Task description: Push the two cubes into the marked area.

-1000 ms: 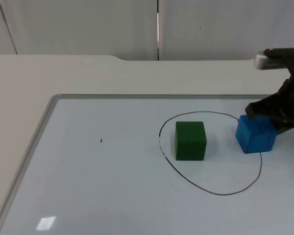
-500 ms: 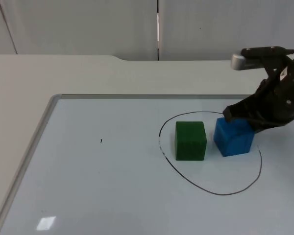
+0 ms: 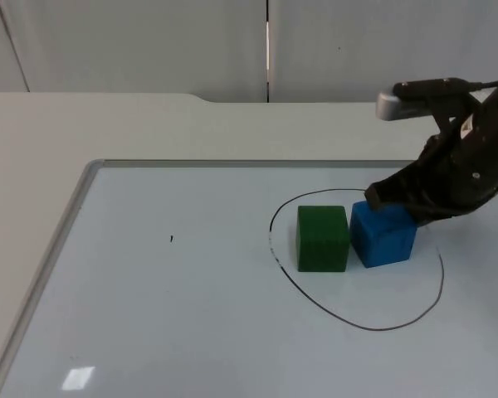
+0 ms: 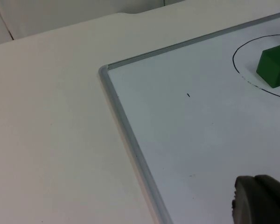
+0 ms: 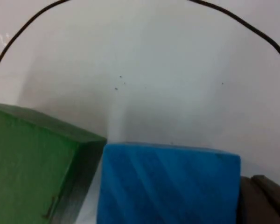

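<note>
Both cubes sit inside the black outline (image 3: 438,286) on the whiteboard (image 3: 174,315): green cube (image 3: 323,239) at about 9 o'clock of the loop, blue cube (image 3: 383,233) just beside it at 3 o'clock, touching or nearly so. Right gripper (image 3: 390,201) is pressed against blue's far side because it's pushing, not grasping; its fingers are shut. Left gripper (image 4: 261,200) waits near the whiteboard's corner over the worktop (image 3: 108,124), fingers also shut. Task looks essentially done.

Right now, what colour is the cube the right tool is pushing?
Blue. The blue cube shows best in the top view, beside the green cube.
</note>
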Motion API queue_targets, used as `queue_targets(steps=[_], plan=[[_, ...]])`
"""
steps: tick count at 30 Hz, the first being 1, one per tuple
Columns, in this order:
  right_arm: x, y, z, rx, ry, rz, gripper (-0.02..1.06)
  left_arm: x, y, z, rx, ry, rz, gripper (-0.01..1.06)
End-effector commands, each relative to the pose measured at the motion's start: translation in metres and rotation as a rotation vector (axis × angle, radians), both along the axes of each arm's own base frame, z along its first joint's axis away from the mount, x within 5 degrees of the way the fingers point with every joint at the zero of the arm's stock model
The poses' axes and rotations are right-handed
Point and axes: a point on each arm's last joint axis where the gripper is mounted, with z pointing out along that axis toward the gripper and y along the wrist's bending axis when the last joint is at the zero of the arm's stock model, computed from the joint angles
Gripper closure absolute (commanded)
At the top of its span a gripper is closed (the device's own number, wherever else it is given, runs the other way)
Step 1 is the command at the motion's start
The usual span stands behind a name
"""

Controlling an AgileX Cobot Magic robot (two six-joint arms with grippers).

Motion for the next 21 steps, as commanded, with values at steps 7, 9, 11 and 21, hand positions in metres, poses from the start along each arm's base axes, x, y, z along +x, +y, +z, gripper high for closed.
queue_targets(steps=[7,9,11,21], plan=[[-0.004,-0.005,0.014,-0.079,0.008,0.07,1.04,0.0,0.0,0.0,-0.005,-0.009,0.006,1.05],[-0.006,-0.009,0.03,-0.073,-0.011,0.06,1.04,0.0,0.0,0.0,-0.005,-0.009,0.006,1.05],[-0.006,-0.012,0.038,-0.068,-0.026,0.054,1.04,0.0,0.0,0.0,-0.005,-0.009,0.006,1.05],[-0.038,-0.027,0.153,0.022,-0.284,0.035,1.04,0.0,0.0,0.0,-0.005,-0.009,0.006,1.05]])
